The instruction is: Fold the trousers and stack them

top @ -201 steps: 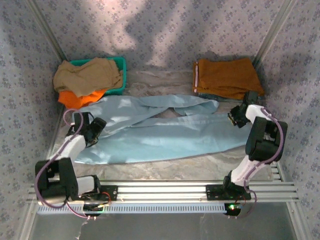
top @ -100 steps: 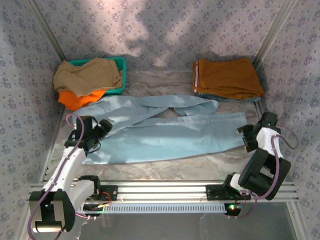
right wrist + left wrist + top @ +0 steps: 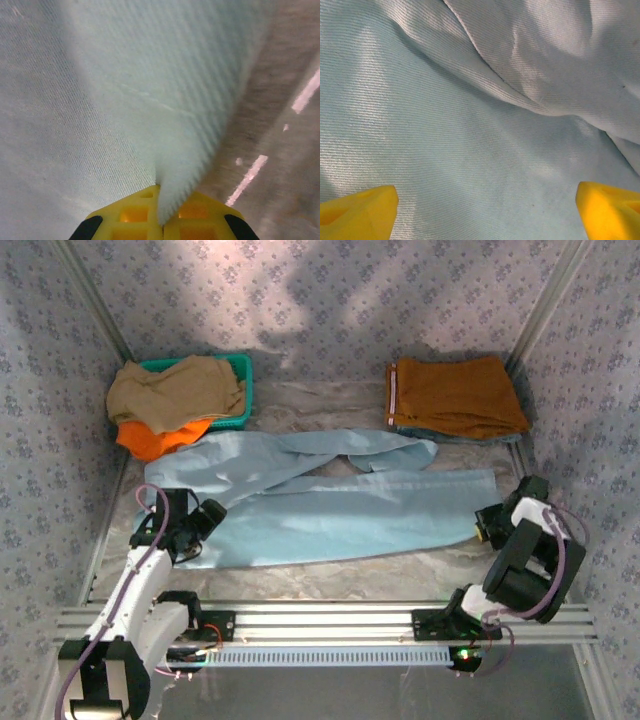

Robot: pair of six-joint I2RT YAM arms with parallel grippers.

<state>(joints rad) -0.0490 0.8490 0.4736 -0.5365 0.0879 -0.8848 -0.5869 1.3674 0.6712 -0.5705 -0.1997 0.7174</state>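
The pale sky-blue trousers [image 3: 330, 510] lie spread out across the table, waist to the left and legs running right. My left gripper [image 3: 208, 516] hovers over the waist end. In the left wrist view its yellow fingertips [image 3: 360, 212] stand wide apart, open, just above the blue cloth [image 3: 470, 125] with nothing between them. My right gripper [image 3: 484, 527] is at the near leg's hem on the right. In the right wrist view it [image 3: 160, 212] is shut on a raised fold of the blue fabric [image 3: 165, 100].
A teal basket [image 3: 240, 365] at the back left holds tan and bright orange garments. Folded rust-orange brown trousers [image 3: 455, 395] lie at the back right. Bare marbled table [image 3: 400, 570] runs along the front before the aluminium rail [image 3: 330, 620]. Patterned walls close in on both sides.
My right gripper has moved toward the near right and closed on the hem. My left gripper has shifted slightly nearer and right over the waist.
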